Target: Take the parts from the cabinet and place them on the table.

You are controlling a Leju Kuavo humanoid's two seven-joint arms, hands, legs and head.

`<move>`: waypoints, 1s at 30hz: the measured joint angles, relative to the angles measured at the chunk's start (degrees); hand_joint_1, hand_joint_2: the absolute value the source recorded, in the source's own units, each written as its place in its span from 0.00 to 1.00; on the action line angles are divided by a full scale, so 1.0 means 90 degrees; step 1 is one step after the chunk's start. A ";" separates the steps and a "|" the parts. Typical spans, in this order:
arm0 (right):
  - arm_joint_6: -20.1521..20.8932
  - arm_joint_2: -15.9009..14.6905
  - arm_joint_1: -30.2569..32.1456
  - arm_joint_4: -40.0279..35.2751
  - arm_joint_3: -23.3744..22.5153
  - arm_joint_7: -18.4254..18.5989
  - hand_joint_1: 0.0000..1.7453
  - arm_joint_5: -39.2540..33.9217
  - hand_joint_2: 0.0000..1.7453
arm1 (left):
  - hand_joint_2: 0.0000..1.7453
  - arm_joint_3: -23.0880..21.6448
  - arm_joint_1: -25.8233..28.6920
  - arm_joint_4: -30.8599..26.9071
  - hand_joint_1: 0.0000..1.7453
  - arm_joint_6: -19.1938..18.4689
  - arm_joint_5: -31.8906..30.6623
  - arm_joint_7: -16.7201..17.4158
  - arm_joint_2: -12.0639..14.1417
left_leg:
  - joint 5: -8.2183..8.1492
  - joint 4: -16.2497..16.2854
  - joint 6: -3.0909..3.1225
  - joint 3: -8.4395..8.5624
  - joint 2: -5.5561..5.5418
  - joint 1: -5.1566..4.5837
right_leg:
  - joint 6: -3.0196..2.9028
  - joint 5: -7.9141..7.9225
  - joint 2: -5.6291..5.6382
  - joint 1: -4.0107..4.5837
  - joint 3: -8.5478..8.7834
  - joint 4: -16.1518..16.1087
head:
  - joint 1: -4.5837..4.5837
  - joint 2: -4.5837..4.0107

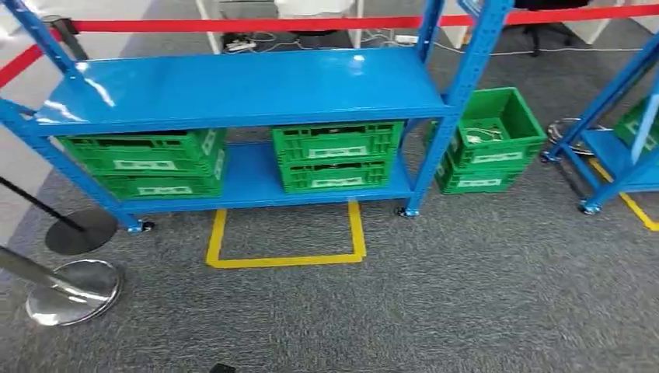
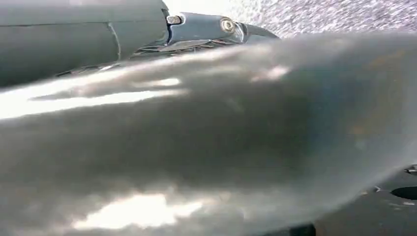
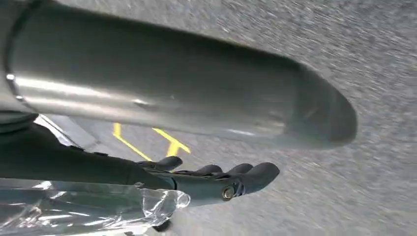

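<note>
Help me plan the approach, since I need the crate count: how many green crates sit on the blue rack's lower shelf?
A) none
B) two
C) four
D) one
C: the lower shelf of the blue rack carries two stacks of green crates, one at left and one in the middle, each two high.

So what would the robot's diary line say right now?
scene: blue shelf, green crates on its lower level | floor: yellow tape square | right robot hand: beside clear plastic bag | left: unclear
</note>
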 joint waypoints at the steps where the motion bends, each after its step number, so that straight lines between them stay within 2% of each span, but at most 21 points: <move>1: 0.0000 0.0000 -0.0007 0.0002 0.0000 0.0000 0.00 0.0000 0.00 | 0.00 0.0000 -0.0008 0.0000 0.00 0.0003 0.0000 0.0000 0.0002 | 0.0012 0.0017 -0.0039 -0.0040 -0.0075 0.0012 | -0.0044 -0.0025 -0.0021 -0.0010 0.0073 -0.0042 | -0.0021 0.0000; 4: 0.0000 0.0000 -0.0003 0.0002 -0.0002 0.0003 0.00 -0.0010 0.00 | 0.00 0.0002 0.0037 0.0000 0.00 0.0010 0.0000 0.0000 0.0005 | 0.0072 -0.0027 -0.0157 -0.0093 -0.0227 0.0059 | -0.0170 0.0014 -0.0181 0.0022 0.0064 -0.0069 | -0.0007 0.0000; 5: -0.0002 0.0005 -0.0008 0.0002 0.0000 -0.0005 0.00 -0.0005 0.00 | 0.00 0.0002 0.0043 0.0000 0.00 0.0015 0.0000 0.0000 0.0007 | 0.0017 0.0027 -0.0179 -0.0098 -0.0085 0.0049 | -0.0203 0.0033 -0.0275 -0.0002 0.0086 -0.0100 | -0.0004 0.0000; 6: -0.0002 0.0002 -0.0009 0.0002 0.0000 -0.0005 0.00 -0.0005 0.00 | 0.00 0.0002 0.0040 0.0000 0.00 0.0017 0.0000 -0.0007 0.0000 | -0.0146 0.0238 -0.0218 -0.0204 0.0269 0.0017 | -0.0240 0.0035 -0.0314 -0.0001 0.0100 -0.0115 | -0.0087 0.0000; 7: -0.0002 0.0002 -0.0004 0.0002 0.0000 -0.0015 0.00 -0.0005 0.00 | 0.00 0.0002 0.0021 0.0000 0.00 0.0020 -0.0002 -0.0017 0.0002 | -0.0369 0.0634 -0.0247 -0.0401 0.0411 0.0025 | -0.0264 0.0030 -0.0396 0.0008 0.0099 -0.0115 | -0.0104 0.0000; 9: -0.0002 0.0002 0.0019 0.0002 0.0000 -0.0020 0.00 -0.0012 0.00 | 0.00 0.0000 -0.0007 0.0000 0.00 0.0017 -0.0002 -0.0024 0.0002 | -0.0777 0.1601 -0.0279 -0.0885 0.0528 0.0036 | -0.0289 0.0012 -0.0584 0.0017 0.0098 -0.0115 | -0.0106 0.0000; 10: -0.0002 0.0000 0.0019 0.0002 0.0000 -0.0022 0.00 -0.0012 0.00 | 0.00 0.0000 0.0001 0.0000 0.00 0.0017 -0.0002 -0.0029 0.0005 | -0.0820 0.1868 -0.0286 -0.1025 0.0541 0.0044 | -0.0293 0.0008 -0.0663 0.0018 0.0097 -0.0115 | -0.0111 0.0000; 12: -0.0002 0.0002 0.0008 0.0002 0.0000 -0.0075 0.00 -0.0031 0.00 | 0.00 0.0002 0.0018 0.0000 0.00 0.0012 0.0005 -0.0067 0.0007 | -0.0467 0.1527 -0.0283 -0.0860 0.0551 0.0054 | -0.0282 -0.0008 -0.0753 0.0016 0.0109 -0.0114 | -0.0109 0.0000; 14: -0.0002 0.0002 -0.0004 0.0002 -0.0005 -0.0197 0.00 -0.0119 0.00 | 0.00 0.0010 0.0017 0.0000 0.00 0.0012 0.0058 -0.0209 0.0007 | 0.0025 0.0568 -0.0253 -0.0351 0.0614 0.0057 | -0.0250 -0.0028 -0.0810 0.0014 0.0142 -0.0114 | -0.0109 0.0000; 15: -0.0002 0.0002 -0.0005 0.0002 -0.0005 -0.0228 0.00 -0.0141 0.00 | 0.00 0.0017 0.0015 0.0000 0.00 0.0012 0.0061 -0.0248 0.0005 | 0.0099 0.0166 -0.0228 -0.0109 0.0745 0.0051 | -0.0218 -0.0044 -0.0827 0.0038 0.0148 -0.0111 | -0.0116 0.0000; 16: -0.0002 0.0002 -0.0005 0.0002 -0.0007 -0.0245 0.00 -0.0151 0.00 | 0.00 0.0022 0.0000 0.0000 0.00 0.0012 0.0066 -0.0262 0.0002 | 0.0006 -0.0032 -0.0187 -0.0048 0.0717 0.0035 | -0.0167 -0.0077 -0.0832 0.0082 0.0132 -0.0065 | -0.0124 0.0000; 19: -0.0002 0.0002 -0.0004 0.0002 -0.0010 -0.0253 0.00 -0.0165 0.00 | 0.00 0.0039 0.0025 0.0000 0.00 0.0010 0.0073 -0.0270 0.0005 | 0.0000 -0.0005 -0.0092 -0.0068 0.0679 0.0013 | -0.0073 -0.0051 -0.0883 0.0068 0.0180 -0.0148 | -0.0092 0.0000; 20: -0.0002 0.0002 -0.0006 0.0000 -0.0010 -0.0255 0.00 -0.0165 0.00 | 0.00 0.0053 0.0026 0.0000 0.00 0.0007 0.0075 -0.0270 0.0002 | 0.0032 -0.0056 -0.0039 -0.0035 0.0654 0.0069 | -0.0024 -0.0090 -0.0859 0.0052 0.0142 -0.0122 | -0.0099 0.0000; 21: -0.0002 0.0002 -0.0004 0.0000 -0.0010 -0.0260 0.00 -0.0165 0.00 | 0.00 0.0061 0.0025 0.0000 0.00 0.0010 0.0075 -0.0270 0.0000 | 0.0026 -0.0058 -0.0010 -0.0023 0.0650 0.0071 | 0.0004 -0.0206 -0.0726 0.0053 0.0083 0.0034 | -0.0067 0.0000; 24: 0.0002 0.0002 0.0008 0.0000 -0.0012 -0.0172 0.00 -0.0224 0.00 | 0.00 0.0066 0.0006 0.0000 0.00 0.0051 0.0083 -0.0340 -0.0005 | 0.0013 -0.0056 0.0062 -0.0024 0.0606 0.0060 | 0.0026 -0.0880 -0.0574 0.0061 -0.0598 0.1456 | -0.0019 0.0000; 25: 0.0015 0.0002 0.0010 0.0002 -0.0022 -0.0121 0.00 -0.0260 0.00 | 0.00 0.0070 0.0009 0.0000 0.00 0.0092 0.0124 -0.0369 -0.0005 | 0.0011 -0.0054 0.0065 -0.0019 0.0586 0.0055 | 0.0027 -0.0941 -0.0565 0.0060 -0.0783 0.1776 | -0.0019 0.0000; 26: 0.0031 0.0002 0.0008 0.0002 -0.0036 -0.0088 0.00 -0.0296 0.00 | 0.00 0.0080 0.0009 0.0000 0.00 0.0124 0.0143 -0.0381 -0.0005 | 0.0009 -0.0053 0.0065 -0.0011 0.0564 0.0054 | 0.0022 -0.0857 -0.0565 0.0059 -0.0838 0.1818 | -0.0024 0.0000; 27: 0.0044 0.0005 0.0002 0.0002 -0.0058 -0.0061 0.00 -0.0347 0.00 | 0.00 0.0090 0.0007 0.0000 0.00 0.0141 0.0153 -0.0381 -0.0005 | 0.0006 -0.0051 0.0062 0.0003 0.0534 0.0054 | 0.0018 -0.0628 -0.0564 0.0058 -0.0757 0.1576 | -0.0019 0.0000; 28: 0.0046 0.0007 -0.0003 0.0002 -0.0085 -0.0051 0.00 -0.0396 1.00 | 1.00 0.0097 0.0004 0.0000 0.00 0.0148 0.0153 -0.0381 -0.0007 | -0.0002 -0.0049 0.0051 0.0026 0.0507 0.0058 | 0.0010 -0.0298 -0.0564 0.0054 -0.0535 0.1071 | -0.0024 0.0000; 29: 0.0046 0.0007 -0.0008 0.0002 -0.0114 -0.0051 0.00 -0.0432 1.00 | 1.00 0.0104 0.0004 0.0000 0.00 0.0163 0.0153 -0.0381 -0.0012 | -0.0019 -0.0046 0.0025 0.0051 0.0494 0.0066 | 0.0002 0.0008 -0.0556 0.0048 -0.0264 0.0489 | -0.0017 0.0000; 30: 0.0049 0.0012 -0.0019 0.0002 -0.0134 -0.0051 0.00 -0.0462 1.00 | 1.00 0.0107 0.0005 0.0000 0.00 0.0175 0.0153 -0.0381 -0.0010 | -0.0035 -0.0041 -0.0011 0.0053 0.0481 0.0065 | 0.0001 0.0106 -0.0510 0.0035 -0.0100 0.0098 | -0.0014 0.0000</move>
